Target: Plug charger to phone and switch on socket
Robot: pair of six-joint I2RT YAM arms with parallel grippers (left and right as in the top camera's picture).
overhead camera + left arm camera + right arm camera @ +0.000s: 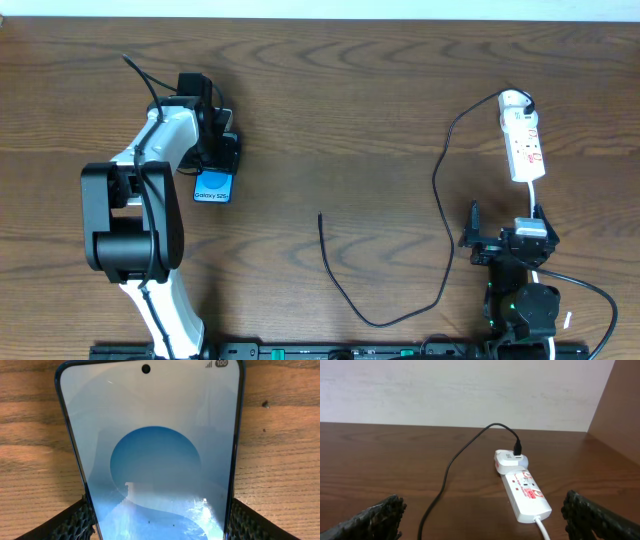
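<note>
A: Phone (160, 460) nearest, flat on the table (282, 460), left claw (160, 522) clamped on its 2 long edges.
B: Right claw (487, 520) gapes wide, empty, facing socket (525, 492); charger (326, 250) tip lies mid-table.

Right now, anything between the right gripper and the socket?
No obstacle visible. The right gripper, jaws open, faces the socket across bare table. Only the socket's own white cord trails back between the fingers, and the charger cable lies off to the left of the approach.
</note>
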